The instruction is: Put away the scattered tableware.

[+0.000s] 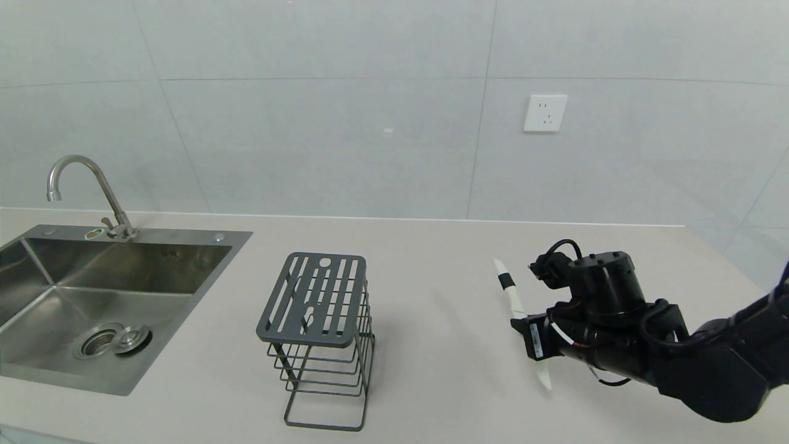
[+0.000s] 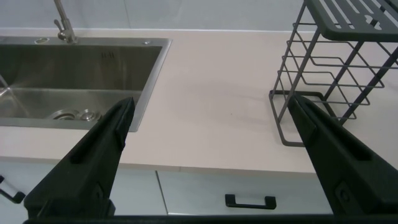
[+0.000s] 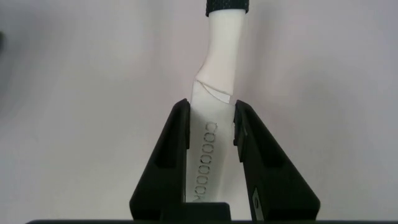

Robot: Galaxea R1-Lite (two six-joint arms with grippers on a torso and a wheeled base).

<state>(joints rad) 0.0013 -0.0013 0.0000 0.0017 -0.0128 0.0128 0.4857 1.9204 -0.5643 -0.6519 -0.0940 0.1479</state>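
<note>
One white knife, black band on the handle, lower right of the head view, lying slanted with its handle end toward upper centre-right and its tip toward the lower right. Right gripper is clamped on it partway along; handle end sticks out past the fingers on the far side, tip sticks out on the near side. I can't tell whether the knife touches the counter.

In the right wrist view, the knife sits straight between the two black fingers. Both pads press on its narrow edges, with no gap visible, and the banded handle runs out beyond the fingertips. Right gripper is closed on the knife.

Left gripper: two fingers spread wide with nothing between them, hanging over the counter's front edge.

Counts:
- One dark wire rack with a slotted top, centre of the head view, standing upright and well apart from the knife. It also shows in the left wrist view.
- One steel sink at the left, also seen from the left wrist.
- One faucet behind the sink.
- One wall outlet, upper right.
- Two handles below the counter edge.
</note>
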